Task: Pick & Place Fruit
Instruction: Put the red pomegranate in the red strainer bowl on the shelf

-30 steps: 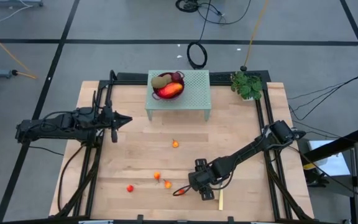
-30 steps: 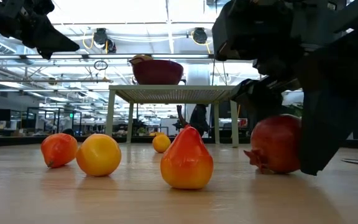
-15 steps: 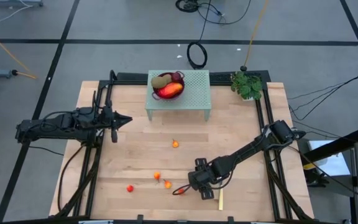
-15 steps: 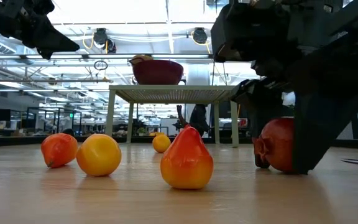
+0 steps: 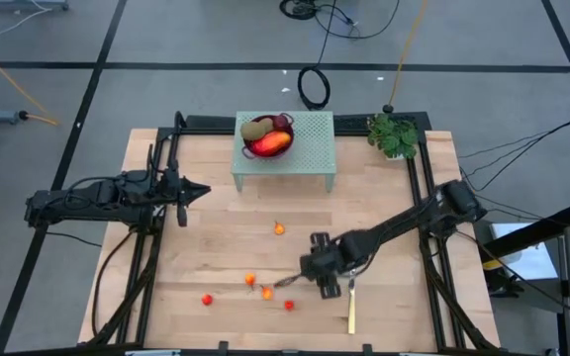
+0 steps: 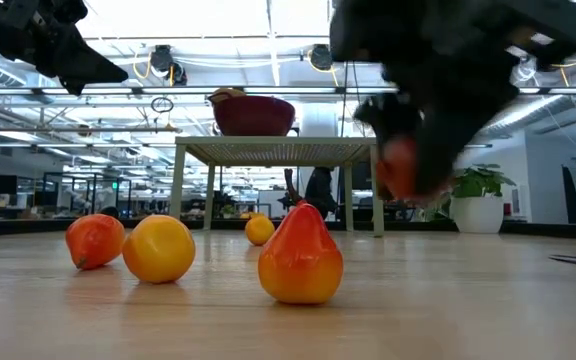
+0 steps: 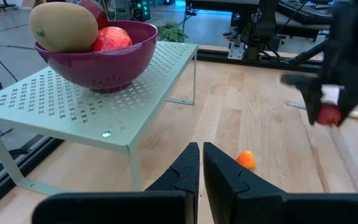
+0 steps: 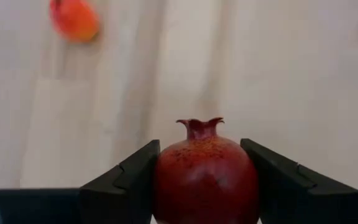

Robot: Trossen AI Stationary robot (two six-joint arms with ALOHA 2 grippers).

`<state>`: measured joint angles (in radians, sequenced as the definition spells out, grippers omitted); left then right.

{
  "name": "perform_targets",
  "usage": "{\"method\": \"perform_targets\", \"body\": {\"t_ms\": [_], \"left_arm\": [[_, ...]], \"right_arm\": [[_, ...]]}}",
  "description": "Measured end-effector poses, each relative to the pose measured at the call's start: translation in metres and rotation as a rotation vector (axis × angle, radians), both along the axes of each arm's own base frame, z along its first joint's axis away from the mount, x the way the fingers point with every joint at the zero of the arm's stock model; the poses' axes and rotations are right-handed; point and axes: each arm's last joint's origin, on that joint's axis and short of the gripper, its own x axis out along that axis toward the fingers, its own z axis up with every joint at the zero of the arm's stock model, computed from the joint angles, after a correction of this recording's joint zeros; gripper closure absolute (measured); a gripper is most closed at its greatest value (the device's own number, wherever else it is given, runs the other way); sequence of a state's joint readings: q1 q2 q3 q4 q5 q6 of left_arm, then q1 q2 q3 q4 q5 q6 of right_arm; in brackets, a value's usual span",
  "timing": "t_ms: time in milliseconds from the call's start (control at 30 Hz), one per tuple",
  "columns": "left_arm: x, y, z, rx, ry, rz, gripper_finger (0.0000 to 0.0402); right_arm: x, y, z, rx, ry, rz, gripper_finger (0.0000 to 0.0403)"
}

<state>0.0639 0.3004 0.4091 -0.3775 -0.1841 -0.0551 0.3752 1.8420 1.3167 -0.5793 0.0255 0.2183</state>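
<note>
Two dark arms are working over a light wooden desk (image 5: 226, 247) standing on a grey floor crossed by dark lines and cables, with a small potted plant (image 5: 394, 135) sitting at the desk's far right corner. The low view is looking past the desk into a long, brightly lit hall with ceiling rails. A pale green perforated stand (image 5: 310, 148) is sitting at the far middle of the desk, carrying a purple bowl (image 7: 98, 59) that is holding a brown kiwi-like oval (image 7: 63, 25), a red fruit and a dark one. A yellow-handled knife (image 5: 351, 311) is lying near the front edge.

The right claw (image 5: 287, 283) is gripping a dark red pomegranate (image 8: 205, 180) between its two fingers, its crown pointing away from the wrist, and is holding it clear above the desk. Small fruits are lying loose just beside and below it: a red-orange pear (image 6: 301, 257), a yellow-orange ball (image 6: 160, 249), a red-orange one (image 6: 95, 240), and a small orange ball (image 5: 279, 229) farther back.

The left claw (image 7: 201, 163) is hanging at the desk's left side, fingers pressed together, holding nothing.
</note>
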Motion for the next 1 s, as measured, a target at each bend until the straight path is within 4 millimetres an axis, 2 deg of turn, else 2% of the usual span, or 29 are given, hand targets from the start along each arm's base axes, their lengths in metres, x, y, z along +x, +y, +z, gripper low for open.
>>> {"method": "perform_targets", "body": {"t_ms": [233, 467, 567, 800, 1000], "left_arm": [[0.000, 0.000, 0.000, 0.000, 0.001, 0.000, 0.0380], [0.000, 0.000, 0.000, 0.001, 0.001, 0.000, 0.0380], [0.000, 0.000, 0.001, 0.017, -0.002, -0.004, 0.0380], [0.001, 0.000, 0.004, 0.049, -0.031, -0.012, 0.0380], [0.001, 0.000, 0.004, 0.050, -0.033, -0.012, 0.0380]], "right_arm": [[-0.004, -0.048, 0.067, -0.059, -0.263, -0.111, 0.0202], [-0.005, -0.100, 0.137, -0.031, -0.688, -0.278, 0.0203], [-0.002, -0.121, 0.159, -0.028, -0.876, -0.333, 0.0203], [0.001, -0.154, 0.187, -0.088, -1.152, -0.383, 0.0203], [0.009, -0.174, 0.185, -0.179, -1.218, -0.424, 0.0203]]}}
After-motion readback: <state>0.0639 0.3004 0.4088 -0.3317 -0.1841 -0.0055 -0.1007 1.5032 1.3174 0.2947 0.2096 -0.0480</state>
